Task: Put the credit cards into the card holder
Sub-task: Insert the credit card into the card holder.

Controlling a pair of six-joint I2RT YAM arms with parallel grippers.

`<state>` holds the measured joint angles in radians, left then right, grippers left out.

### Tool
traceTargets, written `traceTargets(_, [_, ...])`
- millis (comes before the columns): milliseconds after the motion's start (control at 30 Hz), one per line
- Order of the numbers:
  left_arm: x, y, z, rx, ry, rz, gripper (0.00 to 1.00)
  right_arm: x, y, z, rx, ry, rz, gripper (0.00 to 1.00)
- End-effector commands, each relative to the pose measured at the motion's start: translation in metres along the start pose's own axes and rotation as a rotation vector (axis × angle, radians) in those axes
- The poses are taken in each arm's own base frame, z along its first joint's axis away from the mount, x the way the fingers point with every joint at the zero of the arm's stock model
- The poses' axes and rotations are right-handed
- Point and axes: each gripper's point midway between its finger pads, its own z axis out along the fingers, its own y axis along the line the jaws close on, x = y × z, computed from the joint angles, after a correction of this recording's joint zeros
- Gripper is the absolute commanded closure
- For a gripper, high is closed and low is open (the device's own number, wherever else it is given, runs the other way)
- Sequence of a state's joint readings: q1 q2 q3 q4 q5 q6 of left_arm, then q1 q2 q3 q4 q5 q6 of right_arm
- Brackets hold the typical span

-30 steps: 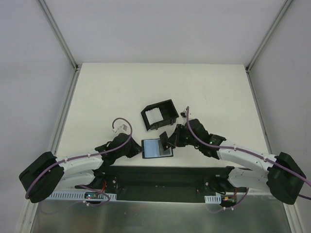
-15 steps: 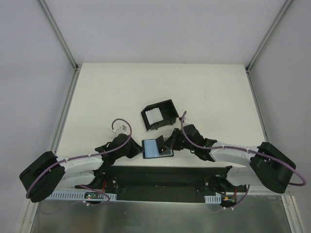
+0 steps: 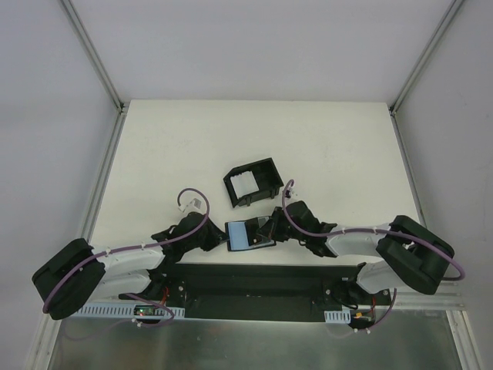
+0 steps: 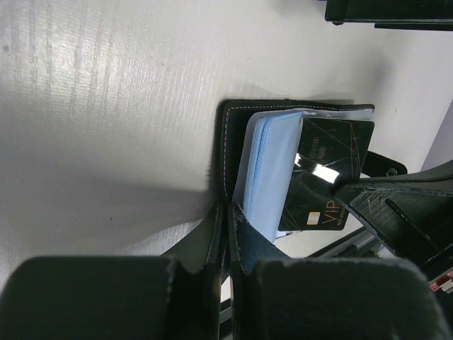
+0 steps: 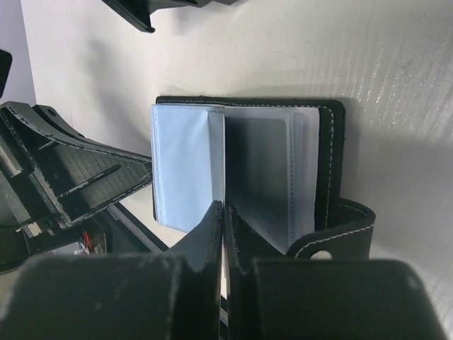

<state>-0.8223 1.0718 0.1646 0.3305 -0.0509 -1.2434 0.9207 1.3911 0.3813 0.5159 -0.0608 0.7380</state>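
The card holder (image 3: 245, 236) lies open near the table's front edge, with bluish-grey sleeves showing inside its black cover (image 4: 228, 142). My left gripper (image 3: 224, 240) is shut on the cover's left edge (image 4: 227, 216). My right gripper (image 3: 269, 230) is shut on a dark credit card (image 4: 325, 173) with gold "VIP" lettering, tilted over the sleeves. In the right wrist view this card is edge-on between the jaws (image 5: 224, 211), its front edge standing between two sleeves (image 5: 182, 166). More pale credit cards (image 3: 244, 184) lie in the black box.
The black open-topped box (image 3: 251, 182) stands just behind the card holder. The holder's snap tab (image 5: 333, 241) curls up at its right side. The black base rail (image 3: 254, 281) runs along the table's near edge, close in front of both grippers.
My right gripper has come down with the dark card over the holder's open sleeves. The left gripper has stayed on the cover.
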Motion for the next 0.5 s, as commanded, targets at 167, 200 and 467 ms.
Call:
traceTargets(167, [0.009, 0.029, 0.001, -0.09, 0.037, -0.003, 1.0, 0.007, -0.007, 0.005, -0.003, 0.006, 0.022, 0.99])
traceTargets(200, [0.009, 0.028, 0.001, -0.088, 0.038, -0.003, 1.0, 0.009, -0.009, 0.006, 0.001, 0.011, 0.021, 0.99])
traceTargets(467, [0.009, 0.029, 0.001, -0.09, 0.038, -0.001, 1.0, 0.022, -0.005, 0.008, -0.038, 0.066, 0.031, 1.0])
